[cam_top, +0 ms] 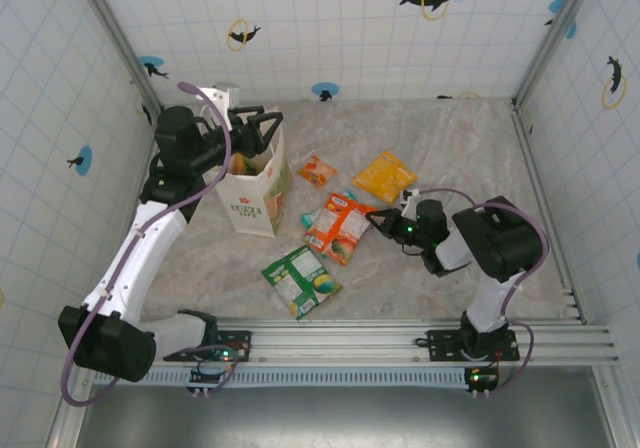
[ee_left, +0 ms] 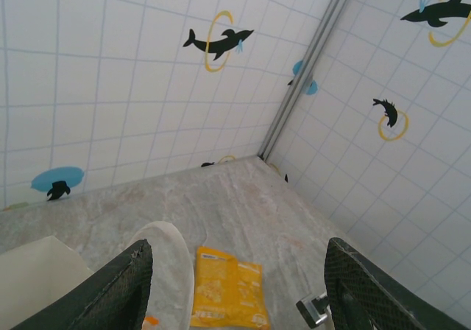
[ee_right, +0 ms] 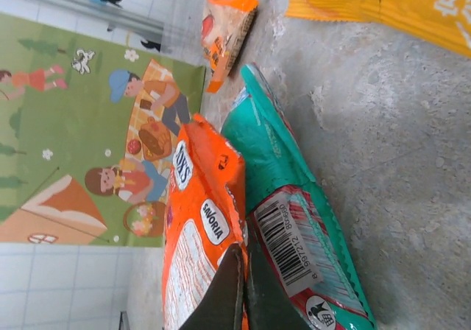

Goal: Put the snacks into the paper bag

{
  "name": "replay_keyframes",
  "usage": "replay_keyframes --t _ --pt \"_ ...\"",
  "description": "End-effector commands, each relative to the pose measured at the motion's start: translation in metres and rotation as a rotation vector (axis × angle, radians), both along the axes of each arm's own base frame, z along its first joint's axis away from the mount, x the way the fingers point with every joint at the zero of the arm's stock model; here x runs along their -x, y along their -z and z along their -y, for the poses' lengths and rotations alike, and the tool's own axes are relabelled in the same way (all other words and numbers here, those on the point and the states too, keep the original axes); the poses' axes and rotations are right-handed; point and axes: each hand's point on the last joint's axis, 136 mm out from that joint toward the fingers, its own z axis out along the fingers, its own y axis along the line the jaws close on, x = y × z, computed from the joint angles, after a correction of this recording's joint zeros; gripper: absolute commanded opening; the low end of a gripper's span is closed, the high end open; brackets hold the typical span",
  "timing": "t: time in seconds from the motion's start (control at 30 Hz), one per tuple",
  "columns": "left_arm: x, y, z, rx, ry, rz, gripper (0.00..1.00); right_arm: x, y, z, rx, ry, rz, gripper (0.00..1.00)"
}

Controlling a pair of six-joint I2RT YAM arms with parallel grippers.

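The white paper bag (cam_top: 254,196) stands upright at the left; its side shows a green picnic picture (ee_right: 96,138). My left gripper (cam_top: 266,125) hovers open over the bag's mouth, nothing between its fingers (ee_left: 110,289); the bag's handle (ee_left: 175,260) curves below it. My right gripper (cam_top: 376,223) lies low on the table, shut on the edge of the orange-red packet (ee_right: 199,219), which rests on a teal packet (ee_right: 294,190). A small orange packet (cam_top: 317,171), a yellow-orange packet (cam_top: 384,176) and a green packet (cam_top: 300,280) lie flat on the table.
The marble table (cam_top: 450,158) is walled by white tiled panels with dolphin stickers. The yellow-orange packet (ee_left: 228,286) lies beyond the bag in the left wrist view. A metal rail (cam_top: 400,336) runs along the near edge by the arm bases.
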Motion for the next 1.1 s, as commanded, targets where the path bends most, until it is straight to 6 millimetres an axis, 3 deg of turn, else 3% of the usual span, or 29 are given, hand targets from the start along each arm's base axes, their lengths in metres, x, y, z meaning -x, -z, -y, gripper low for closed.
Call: replay_keyframes --t 0.0,0.3,0.43,0.7,0.93,1.07 --pt "0.003 -0.008 0.001 -0.001 0.019 0.017 0.63 -0.004 -0.026 -0.001 -0.009 -0.020 0.104 0.00" --pt "0.016 -0.011 0.009 -0.029 0.100 0.065 0.63 0.003 -0.066 0.001 0.142 -0.096 0.261 0.00" --pt "0.027 -0.014 0.016 -0.049 0.174 0.104 0.63 0.004 -0.101 0.001 0.221 -0.138 0.384 0.00" --pt "0.069 -0.025 0.040 -0.113 0.401 0.281 0.66 0.014 -0.169 0.009 0.337 -0.205 0.636 0.00" --pt "0.088 -0.011 0.055 -0.163 0.502 0.309 0.68 0.032 -0.229 0.016 0.360 -0.254 0.886 0.00" --pt "0.093 0.000 0.063 -0.179 0.537 0.301 0.69 0.038 -0.264 0.030 0.345 -0.269 1.023 0.00"
